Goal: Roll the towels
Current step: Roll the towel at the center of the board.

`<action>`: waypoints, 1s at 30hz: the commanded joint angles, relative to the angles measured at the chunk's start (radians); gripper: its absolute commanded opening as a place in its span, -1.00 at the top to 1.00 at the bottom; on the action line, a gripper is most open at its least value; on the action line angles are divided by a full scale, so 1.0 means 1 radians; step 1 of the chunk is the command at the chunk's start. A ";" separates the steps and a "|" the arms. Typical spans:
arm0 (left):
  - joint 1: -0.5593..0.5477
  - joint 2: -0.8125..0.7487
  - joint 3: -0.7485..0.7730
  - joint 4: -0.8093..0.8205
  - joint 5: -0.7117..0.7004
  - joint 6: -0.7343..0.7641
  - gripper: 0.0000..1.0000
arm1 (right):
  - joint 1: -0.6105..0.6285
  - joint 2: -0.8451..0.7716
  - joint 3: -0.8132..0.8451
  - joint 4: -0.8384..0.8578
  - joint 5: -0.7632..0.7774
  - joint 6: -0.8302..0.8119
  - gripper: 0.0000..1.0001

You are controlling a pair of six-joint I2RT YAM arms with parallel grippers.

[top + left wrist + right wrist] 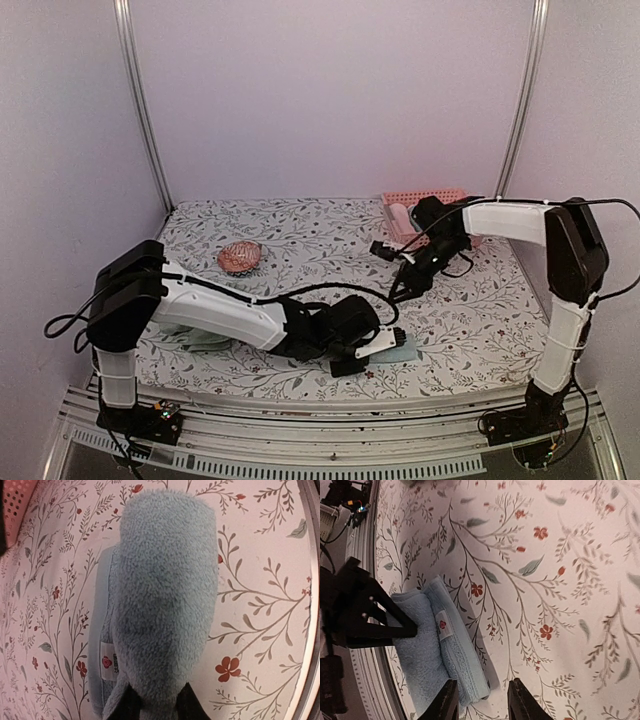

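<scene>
A light blue towel (398,349) lies partly rolled near the table's front edge, right of centre. In the left wrist view the towel's roll (165,595) fills the frame, with a flat folded layer and a small label (106,662) at its left. My left gripper (365,350) (156,705) is shut on the near end of the roll. My right gripper (405,275) (482,702) is open and empty, held above the table behind the towel. The right wrist view shows the towel (435,650) with the left gripper's black fingers (375,612) on it.
A pink basket (440,196) at the back right holds a rolled pale towel (400,216). A red patterned bowl lies left of centre. Another pale towel (205,342) lies under my left arm. The table's metal rail (330,412) runs along the front.
</scene>
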 commanded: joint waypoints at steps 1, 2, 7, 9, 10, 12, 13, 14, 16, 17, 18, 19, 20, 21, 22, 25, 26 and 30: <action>0.048 0.071 0.044 -0.184 0.217 -0.074 0.69 | -0.031 -0.240 -0.033 0.042 -0.005 0.033 0.28; 0.061 0.082 0.065 -0.211 0.250 -0.086 0.69 | -0.035 -0.276 -0.056 0.054 0.000 0.034 0.28; 0.138 0.158 0.153 -0.312 0.463 -0.169 0.69 | -0.039 -0.437 -0.145 0.079 0.061 0.021 0.29; 0.176 0.184 0.181 -0.339 0.547 -0.212 0.69 | -0.038 -0.505 -0.176 0.083 0.078 -0.013 0.29; 0.191 0.195 0.191 -0.350 0.582 -0.228 0.70 | -0.038 -0.540 -0.189 0.085 0.083 -0.039 0.29; 0.220 0.215 0.204 -0.360 0.659 -0.258 0.71 | -0.037 -0.598 -0.248 0.076 0.060 -0.089 0.27; 0.234 0.224 0.208 -0.362 0.687 -0.274 0.72 | -0.031 -0.619 -0.268 0.059 0.044 -0.117 0.24; 0.250 0.233 0.213 -0.363 0.723 -0.291 0.72 | -0.016 -0.631 -0.295 0.055 0.050 -0.165 0.24; 0.271 0.249 0.219 -0.365 0.788 -0.312 0.73 | 0.036 -0.647 -0.356 0.073 0.107 -0.192 0.21; 0.278 0.255 0.223 -0.366 0.814 -0.320 0.74 | 0.067 -0.649 -0.390 0.092 0.148 -0.197 0.19; 0.285 0.261 0.229 -0.367 0.834 -0.326 0.75 | 0.101 -0.649 -0.422 0.120 0.199 -0.198 0.18; 0.295 0.267 0.233 -0.367 0.855 -0.330 0.75 | 0.132 -0.648 -0.462 0.152 0.245 -0.193 0.16; 0.302 0.271 0.236 -0.368 0.874 -0.335 0.76 | 0.160 -0.644 -0.488 0.182 0.293 -0.186 0.12; 0.309 0.275 0.239 -0.368 0.892 -0.341 0.76 | 0.187 -0.640 -0.507 0.222 0.339 -0.181 0.09; 0.315 0.280 0.243 -0.369 0.909 -0.346 0.77 | 0.209 -0.634 -0.522 0.260 0.380 -0.174 0.08; 0.335 0.299 0.254 -0.380 0.959 -0.353 0.77 | 0.271 -0.599 -0.535 0.348 0.475 -0.167 0.02; 0.340 0.307 0.258 -0.384 0.973 -0.352 0.76 | 0.289 -0.583 -0.533 0.380 0.497 -0.165 0.02; 0.361 0.331 0.276 -0.408 0.983 -0.354 0.75 | 0.346 -0.515 -0.519 0.440 0.538 -0.180 -0.03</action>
